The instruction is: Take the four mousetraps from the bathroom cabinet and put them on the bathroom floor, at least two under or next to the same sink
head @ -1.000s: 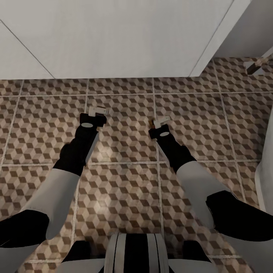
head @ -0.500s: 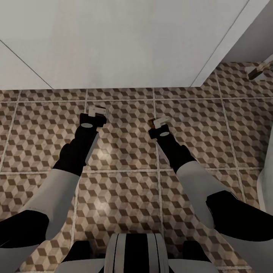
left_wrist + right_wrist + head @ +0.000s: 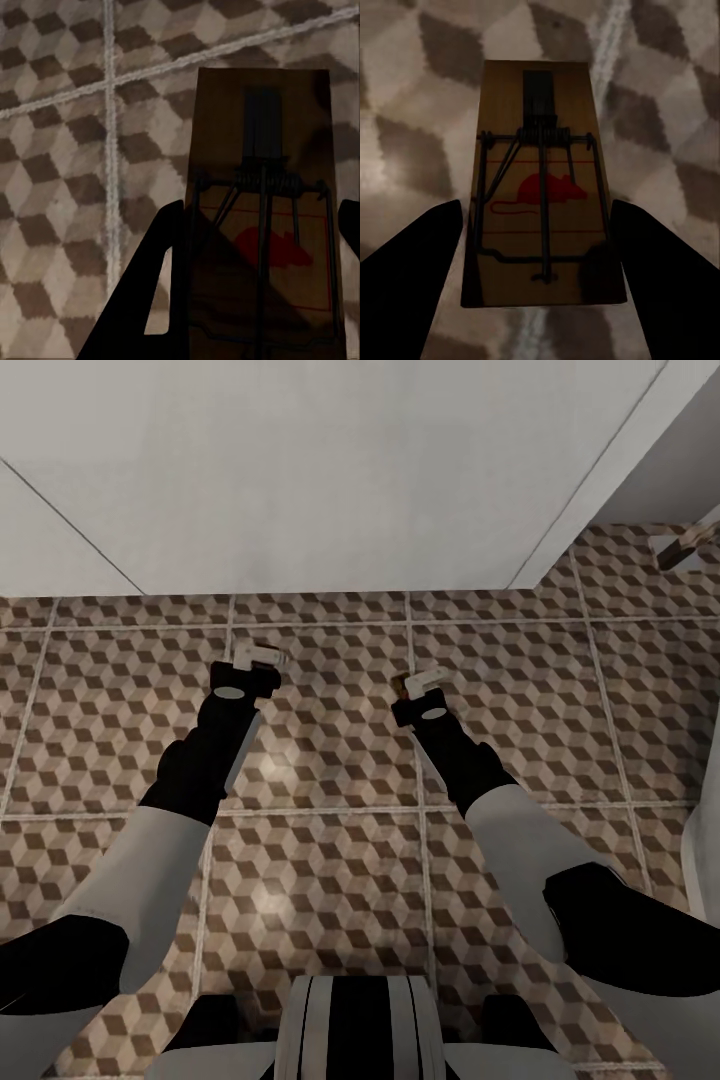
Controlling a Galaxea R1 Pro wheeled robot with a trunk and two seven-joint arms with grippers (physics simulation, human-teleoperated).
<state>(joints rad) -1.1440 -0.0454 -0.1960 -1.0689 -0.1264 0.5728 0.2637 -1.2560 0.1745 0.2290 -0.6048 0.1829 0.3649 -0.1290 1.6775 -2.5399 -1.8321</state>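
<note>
Both arms reach forward over the cube-patterned bathroom floor (image 3: 330,840). My left gripper (image 3: 250,666) is shut on a mousetrap (image 3: 262,654). In the left wrist view that brown wooden mousetrap (image 3: 262,120), with dark wire and a red mouse mark, sits between the dark fingers (image 3: 150,300) of the left gripper (image 3: 262,217), above the tiles. My right gripper (image 3: 420,692) is shut on a second mousetrap (image 3: 424,680). The right wrist view shows this mousetrap (image 3: 540,97) held flat in the right gripper (image 3: 538,210), well above the blurred tiles. The cabinet is out of view.
A large white flat-faced unit (image 3: 330,470) stands just ahead of both grippers, its lower edge meeting the floor. A small pale fitting (image 3: 682,546) lies on the tiles at the far right. A white curved fixture (image 3: 703,830) edges in on the right.
The whole head view has shifted slightly, so the white unit's lower edge sits lower in the picture. Both arms keep the same pose, each still holding its mousetrap.
</note>
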